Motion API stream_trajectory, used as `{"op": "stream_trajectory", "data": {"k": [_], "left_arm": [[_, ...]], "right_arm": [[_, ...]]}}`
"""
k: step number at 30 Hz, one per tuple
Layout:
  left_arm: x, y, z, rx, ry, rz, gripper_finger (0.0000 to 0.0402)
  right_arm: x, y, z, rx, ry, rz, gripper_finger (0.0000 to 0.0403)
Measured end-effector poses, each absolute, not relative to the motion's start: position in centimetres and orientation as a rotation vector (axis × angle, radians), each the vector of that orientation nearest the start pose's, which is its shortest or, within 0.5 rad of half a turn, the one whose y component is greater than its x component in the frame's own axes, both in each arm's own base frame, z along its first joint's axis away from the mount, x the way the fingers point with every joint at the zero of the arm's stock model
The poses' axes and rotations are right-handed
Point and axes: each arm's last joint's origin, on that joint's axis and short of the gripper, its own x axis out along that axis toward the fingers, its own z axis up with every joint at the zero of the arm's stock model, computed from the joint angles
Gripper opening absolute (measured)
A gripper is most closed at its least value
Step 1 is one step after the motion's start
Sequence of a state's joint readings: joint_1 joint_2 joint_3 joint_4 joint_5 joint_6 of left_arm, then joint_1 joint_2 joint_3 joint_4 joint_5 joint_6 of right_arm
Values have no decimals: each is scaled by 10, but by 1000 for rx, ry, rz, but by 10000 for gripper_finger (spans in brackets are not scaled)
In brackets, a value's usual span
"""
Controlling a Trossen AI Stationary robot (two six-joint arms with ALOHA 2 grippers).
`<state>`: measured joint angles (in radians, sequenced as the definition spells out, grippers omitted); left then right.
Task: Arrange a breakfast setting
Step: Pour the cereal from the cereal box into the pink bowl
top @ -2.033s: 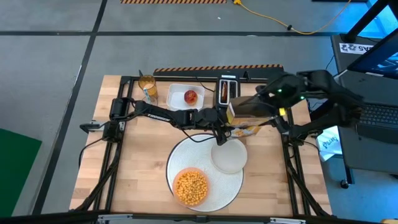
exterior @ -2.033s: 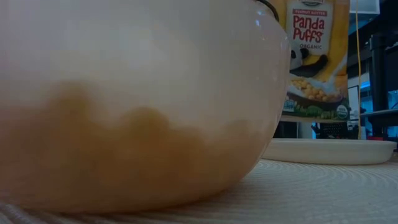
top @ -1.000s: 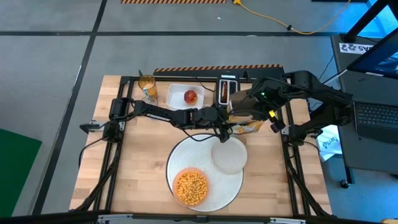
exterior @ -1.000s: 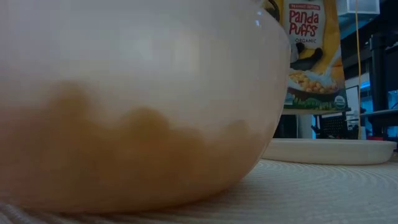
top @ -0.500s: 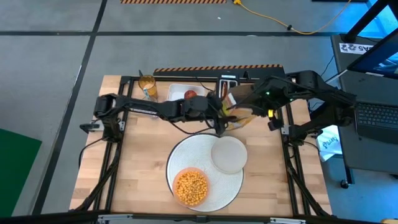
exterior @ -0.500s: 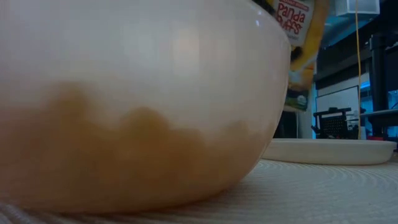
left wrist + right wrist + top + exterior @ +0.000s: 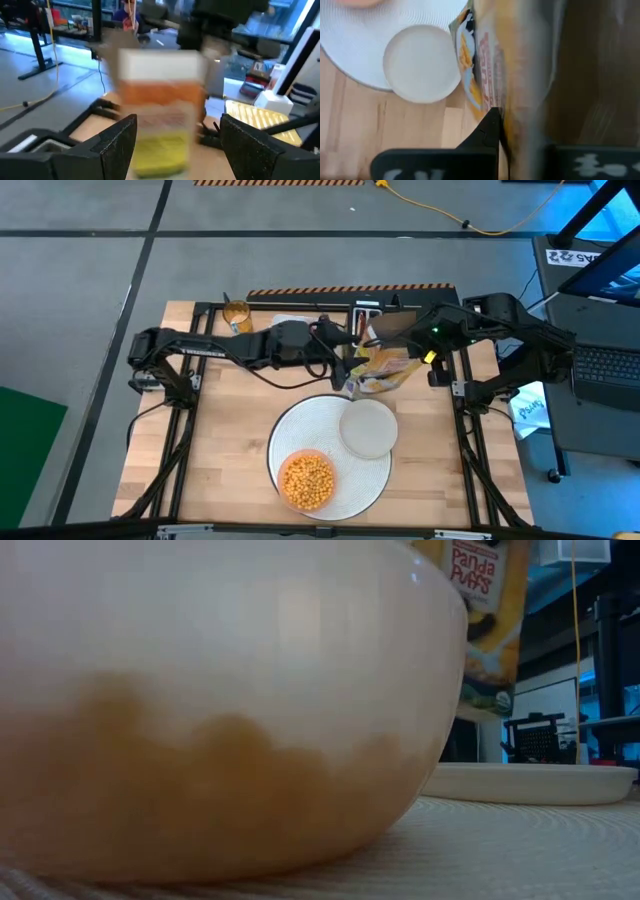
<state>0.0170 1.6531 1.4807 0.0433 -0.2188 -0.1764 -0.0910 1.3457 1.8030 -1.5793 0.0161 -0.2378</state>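
Note:
A yellow cereal box (image 7: 384, 364) hangs tilted over the far part of the table, with my right gripper (image 7: 410, 348) shut on it. My left gripper (image 7: 343, 362) stands open just left of the box; in its wrist view the box (image 7: 162, 120) shows ahead of the fingers, apart from them. On the round white placemat (image 7: 300, 430) rest the orange bowl (image 7: 306, 480) of yellow puffs and the small pale plate (image 7: 368, 428). The low view shows the bowl (image 7: 220, 710) close up, the box (image 7: 488, 610) behind it, and the plate (image 7: 530, 783). My right gripper pinches the cereal box near its upper end (image 7: 507, 112) between its two fingers, coming from the table's right side. The box is lifted clear of the table and tilted, its lower end (image 7: 372, 383) hanging toward the placemat's far edge.
A black toaster (image 7: 365, 320) stands at the far edge behind the box. A white tray (image 7: 285, 322) lies partly under my left arm, and a can (image 7: 237, 314) stands to its left. Bare wood shows left and right of the placemat.
My left gripper has opened, let go of the cereal box and risen. My right gripper has closed on the box, and the box has tipped from upright to tilted.

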Motion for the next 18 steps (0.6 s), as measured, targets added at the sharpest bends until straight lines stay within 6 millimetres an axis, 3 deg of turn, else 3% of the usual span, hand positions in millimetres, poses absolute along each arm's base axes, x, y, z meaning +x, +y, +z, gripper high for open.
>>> {"op": "stream_trajectory", "data": {"k": [8,18], "left_arm": [[375,3,387,-164,82,221,268],[349,-8,403,-157,126,198,268]], "right_arm": [[193,5,438,-95,1100,21,0],[169,39,448,68,987,-189,0]]}}
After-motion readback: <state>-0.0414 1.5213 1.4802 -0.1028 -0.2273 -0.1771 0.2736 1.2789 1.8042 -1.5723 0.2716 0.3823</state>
